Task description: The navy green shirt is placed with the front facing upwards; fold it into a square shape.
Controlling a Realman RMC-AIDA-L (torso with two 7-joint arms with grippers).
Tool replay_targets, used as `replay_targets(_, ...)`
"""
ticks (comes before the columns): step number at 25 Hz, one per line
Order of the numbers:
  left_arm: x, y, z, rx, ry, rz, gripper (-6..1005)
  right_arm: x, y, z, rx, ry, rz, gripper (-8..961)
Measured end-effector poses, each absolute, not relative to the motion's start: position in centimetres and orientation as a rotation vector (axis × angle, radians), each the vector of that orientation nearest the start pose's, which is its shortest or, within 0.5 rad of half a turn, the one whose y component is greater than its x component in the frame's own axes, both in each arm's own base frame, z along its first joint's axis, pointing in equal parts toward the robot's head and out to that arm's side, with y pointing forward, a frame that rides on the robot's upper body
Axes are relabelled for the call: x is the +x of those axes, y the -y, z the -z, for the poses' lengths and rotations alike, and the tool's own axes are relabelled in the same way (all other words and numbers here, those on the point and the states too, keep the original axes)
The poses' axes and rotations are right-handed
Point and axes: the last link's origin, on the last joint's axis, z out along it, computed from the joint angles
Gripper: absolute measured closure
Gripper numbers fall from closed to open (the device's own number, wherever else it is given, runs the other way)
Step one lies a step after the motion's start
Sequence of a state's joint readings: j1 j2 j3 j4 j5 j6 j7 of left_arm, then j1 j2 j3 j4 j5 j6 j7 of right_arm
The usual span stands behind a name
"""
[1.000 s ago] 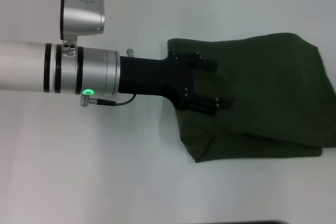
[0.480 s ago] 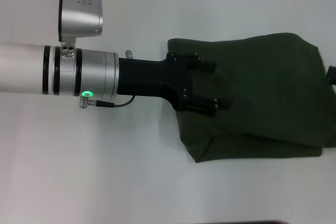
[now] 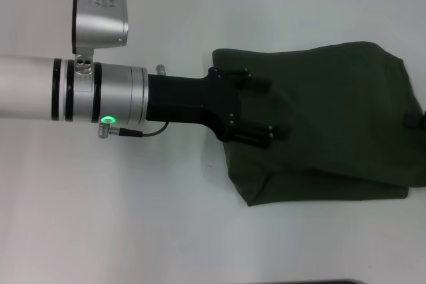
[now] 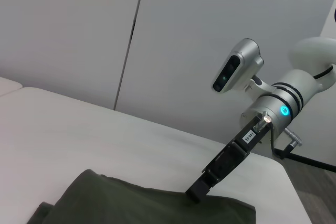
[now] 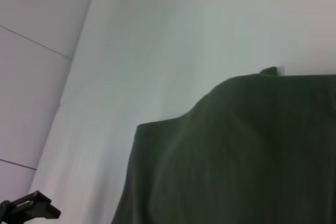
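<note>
The navy green shirt [image 3: 333, 124] lies folded into a rough rectangle on the white table, at the right of the head view. No letters or collar show. My left gripper [image 3: 268, 107] reaches in from the left and hovers over the shirt's left part, its two fingers spread apart and empty. My right gripper [image 3: 415, 119] just shows at the shirt's right edge. In the left wrist view the right gripper [image 4: 196, 192] touches the far edge of the shirt [image 4: 142, 205]. The right wrist view shows the shirt [image 5: 236, 156] close up and the left gripper [image 5: 31, 206] farther off.
The white table [image 3: 133, 217] extends around the shirt. Pale wall panels [image 4: 79, 35] stand behind the table in the left wrist view. A dark strip [image 3: 333, 282] marks the table's front edge.
My left arm has drawn back slightly to the left. My right gripper has come into view at the shirt's right edge and moved toward the front.
</note>
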State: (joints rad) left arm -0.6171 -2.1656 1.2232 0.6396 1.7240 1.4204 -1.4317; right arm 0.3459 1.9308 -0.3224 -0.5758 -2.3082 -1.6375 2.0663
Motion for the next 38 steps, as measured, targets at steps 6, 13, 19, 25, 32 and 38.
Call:
replay_targets(6, -17.4, -31.9, 9.1, -3.04, 0.461, 0.743, 43, 38.2, -25.4, -6.5, -2.076, -1.877, -0.666, 893)
replay_targets(13, -17.8, -31.5, 9.1, -3.038, 0.485, 0.754, 43, 36.0, -26.0, -7.8, -2.193, -1.729, -0.84, 948)
replay_targets(19, -19.8, -30.7, 9.0, -2.986, 0.579, 0.741, 42, 35.1, -26.7, -7.8, -2.25, -1.652, -0.867, 926)
replay_targets(25, -21.7, -30.0, 9.0, -2.941, 0.648, 0.703, 42, 34.1, -26.9, -7.9, -2.279, -1.617, -0.955, 778)
replay_targets(32, -23.6, -28.9, 9.0, -2.945, 0.695, 0.627, 42, 33.7, -27.0, -8.5, -2.248, -1.597, -1.055, 570)
replay_targets(38, -24.2, -28.6, 9.3, -2.939, 0.713, 0.589, 41, 33.5, -27.2, -8.7, -2.237, -1.589, -1.076, 455)
